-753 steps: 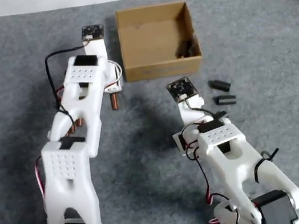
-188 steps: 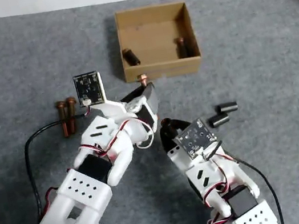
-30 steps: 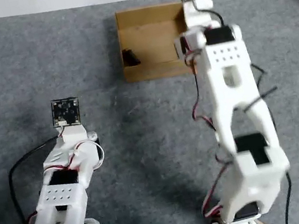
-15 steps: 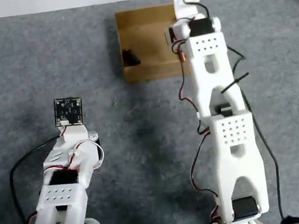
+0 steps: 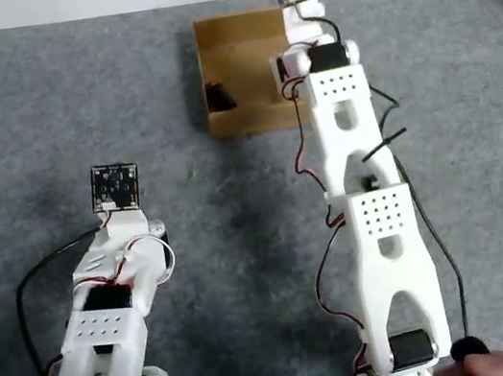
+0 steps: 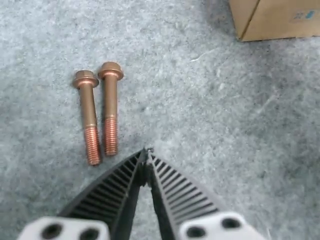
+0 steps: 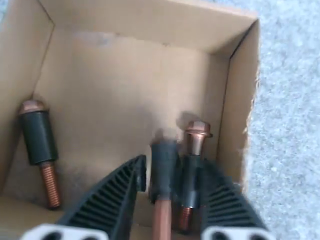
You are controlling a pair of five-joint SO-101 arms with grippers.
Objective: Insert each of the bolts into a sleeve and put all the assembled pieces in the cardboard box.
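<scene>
Fingers point(image 7: 120, 192) of the right gripper point(image 7: 173, 165) are observed spread above the open brown cardboard box point(image 7: 145, 22), wider than the black-sleeved copper bolt point(image 7: 163, 165) between them; no firm grip is evident. The left gripper point(image 6: 146, 159) is closed on nothing. Two bare copper hex-head bolts point(image 6: 110, 107) are noted on the grey carpet point(image 6: 225, 125) just ahead of its tips, threaded ends toward them, long axes along its reach. The left arm is judged nearer.
</scene>
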